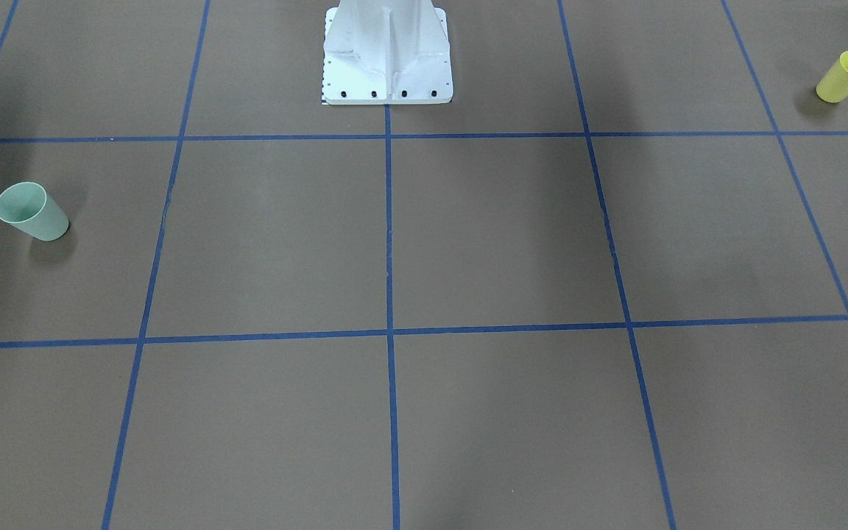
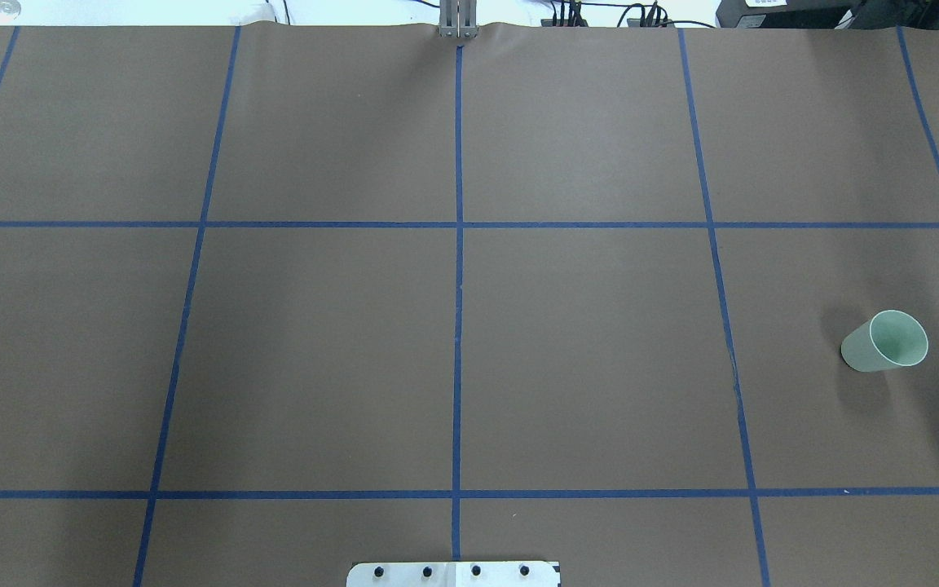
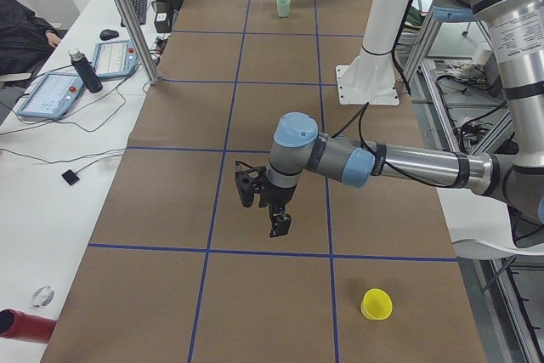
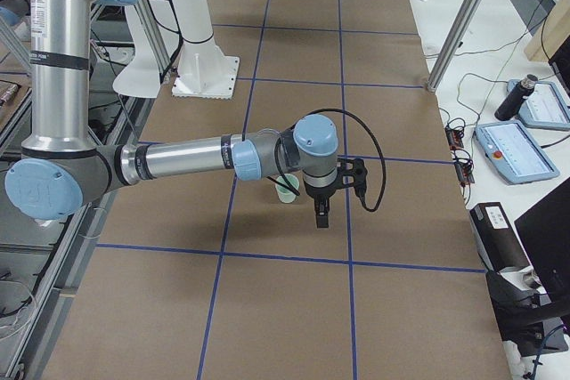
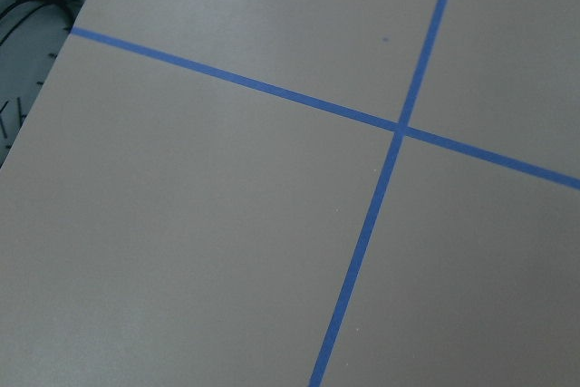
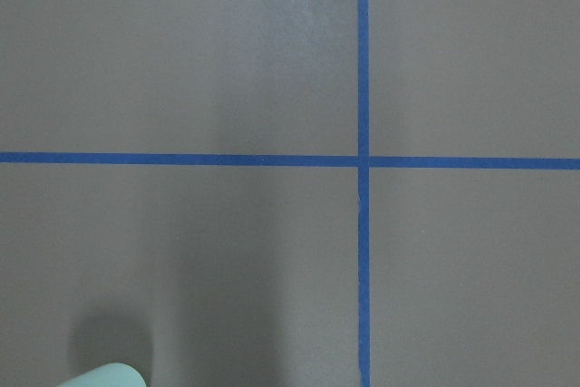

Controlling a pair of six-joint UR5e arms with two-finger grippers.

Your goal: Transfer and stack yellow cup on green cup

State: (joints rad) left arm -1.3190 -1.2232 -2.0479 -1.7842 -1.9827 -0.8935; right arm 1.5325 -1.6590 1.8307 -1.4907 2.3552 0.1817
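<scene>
Hovering over the table (image 3: 170,210), my left claw (image 3: 276,223) is well apart from the yellow cup (image 3: 376,304), which stands near the table's end with bare table between. My right claw (image 4: 321,214) is high above the table, away from the green cup (image 4: 287,190). Both claws are open.

Front-facing: across table (image 1: 468,243), steeply down; base (image 1: 387,73) at 12 o'clock.
Overhead: opposite side, forward and down; same base at 6 o'clock.
Left side: table end, yellow cup (image 3: 376,304) nearest.
Right side: opposite end, green cup (image 4: 287,191) nearer.
Wrists: high above tape lines (image 5: 396,129); right shares green cup, 7 o'clock.
</scene>
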